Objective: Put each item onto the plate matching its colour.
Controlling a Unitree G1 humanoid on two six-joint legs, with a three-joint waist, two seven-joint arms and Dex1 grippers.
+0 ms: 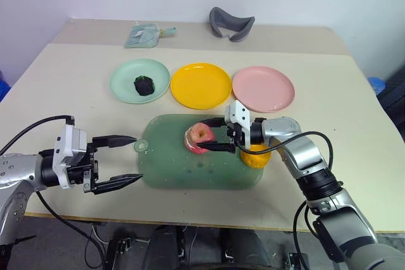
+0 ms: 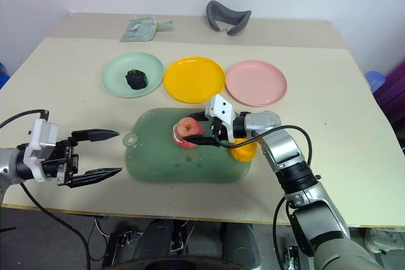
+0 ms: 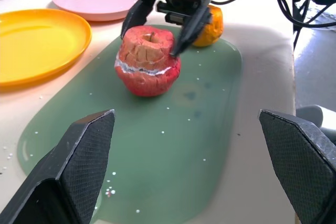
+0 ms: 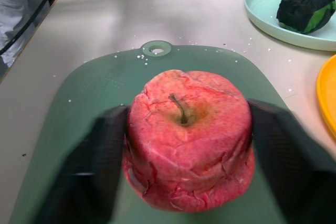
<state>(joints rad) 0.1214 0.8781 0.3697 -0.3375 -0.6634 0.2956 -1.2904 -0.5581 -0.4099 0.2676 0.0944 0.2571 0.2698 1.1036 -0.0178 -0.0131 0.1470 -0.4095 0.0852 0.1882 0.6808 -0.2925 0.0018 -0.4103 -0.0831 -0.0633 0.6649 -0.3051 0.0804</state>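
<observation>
right gripper point(image 1: 212, 135) clamped on apple point(image 1: 200, 137), left gripper point(image 1: 125, 159) spread wide, idle. lift straight off mat point(image 1: 164, 169), swing over pink plate point(image 1: 263, 88), set down gently.

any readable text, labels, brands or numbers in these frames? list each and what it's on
None readable.
Green pouch at the table's far edge: any print too small to read.
Plates, pink apple, green mat, grey curved object, both pincers: no text, label or number visible.
</observation>
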